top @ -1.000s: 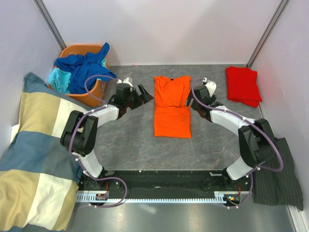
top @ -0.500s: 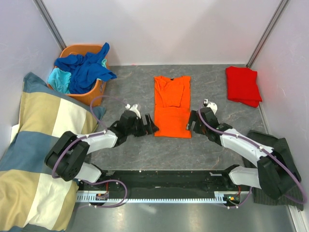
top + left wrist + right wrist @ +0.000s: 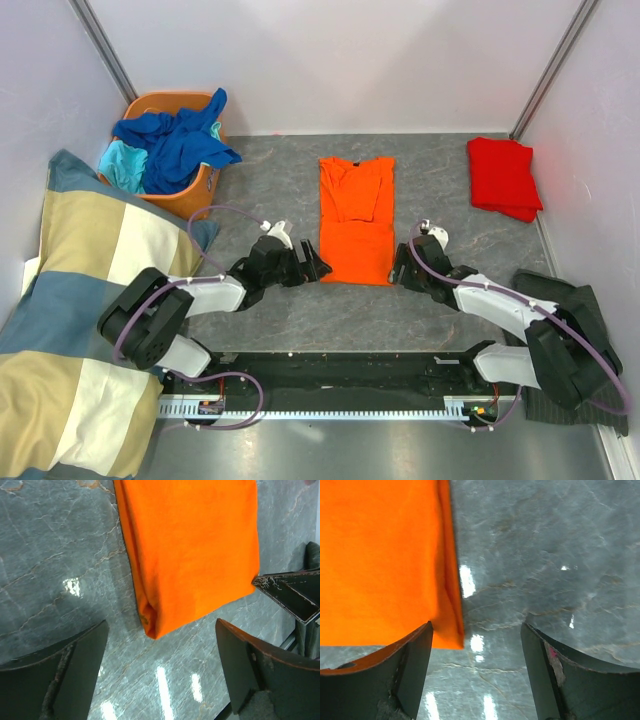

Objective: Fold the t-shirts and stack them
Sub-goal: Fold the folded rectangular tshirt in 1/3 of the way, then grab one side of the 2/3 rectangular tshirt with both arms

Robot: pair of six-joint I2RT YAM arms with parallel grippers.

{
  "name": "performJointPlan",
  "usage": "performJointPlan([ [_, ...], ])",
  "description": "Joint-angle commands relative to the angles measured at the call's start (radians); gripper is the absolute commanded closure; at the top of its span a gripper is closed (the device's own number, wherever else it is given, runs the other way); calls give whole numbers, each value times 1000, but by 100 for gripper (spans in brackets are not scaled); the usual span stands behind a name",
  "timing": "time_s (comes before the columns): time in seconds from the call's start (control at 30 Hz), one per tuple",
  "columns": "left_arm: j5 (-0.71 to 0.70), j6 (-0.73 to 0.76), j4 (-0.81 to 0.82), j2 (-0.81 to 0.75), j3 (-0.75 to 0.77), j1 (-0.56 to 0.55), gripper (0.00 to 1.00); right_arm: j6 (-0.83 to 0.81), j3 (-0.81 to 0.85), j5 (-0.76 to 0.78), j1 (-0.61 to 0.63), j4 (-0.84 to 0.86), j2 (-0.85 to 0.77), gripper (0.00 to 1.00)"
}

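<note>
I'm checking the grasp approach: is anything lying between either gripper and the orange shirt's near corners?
Nothing visible does. The left gripper and right gripper, both open, sit right at the orange shirt's near corners, with only bare table around them.

At least four t-shirts are visible: one orange t-shirt (image 3: 356,220) and one red t-shirt (image 3: 503,177) on the single tabletop (image 3: 440,170), plus one blue t-shirt (image 3: 175,140) and one turquoise t-shirt (image 3: 125,165) in the heap. Whether the blue tangle is one shirt or more cannot be told. There is one basket (image 3: 190,205), one checked blanket (image 3: 80,330) and one pinstriped cloth (image 3: 565,402). Two arms, the left arm (image 3: 180,300) and the right arm (image 3: 510,305), each have two fingers (image 3: 260,670).
</note>
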Motion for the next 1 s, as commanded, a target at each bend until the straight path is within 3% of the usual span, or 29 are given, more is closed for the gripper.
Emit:
performJointPlan([
  [0.0, -9, -8, 10, 40, 18, -3, 15, 13, 15, -32, -2, 76, 48, 21],
  [0.07, -1, -10, 10, 39, 16, -6, 27, 13, 22, -37, 0, 80, 50, 21],
  [0.1, -1, -8, 10, 36, 12, -6, 41, 13, 23, -38, 0, 79, 49, 21],
  [0.2, -11, -11, 10, 29, -7, -6, 63, 9, 22, -32, 0, 79, 50, 21],
  [0.3, -21, -23, 22, 43, -28, -6, 76, 7, 20, -43, 0, 79, 56, 21],
  [0.4, -14, -36, 47, 66, -27, -6, 83, 10, 19, -54, 0, 79, 55, 22],
  [0.57, 11, -48, 74, 88, -17, -6, 85, 13, 17, -66, 0, 73, 52, 22],
  [0.77, 34, -40, 74, 109, 3, -6, 68, 16, 6, -57, 0, 57, 42, 22],
  [0.97, 31, -33, 62, 120, -2, -6, 66, 27, -12, -60, 0, 57, 21, 22],
])
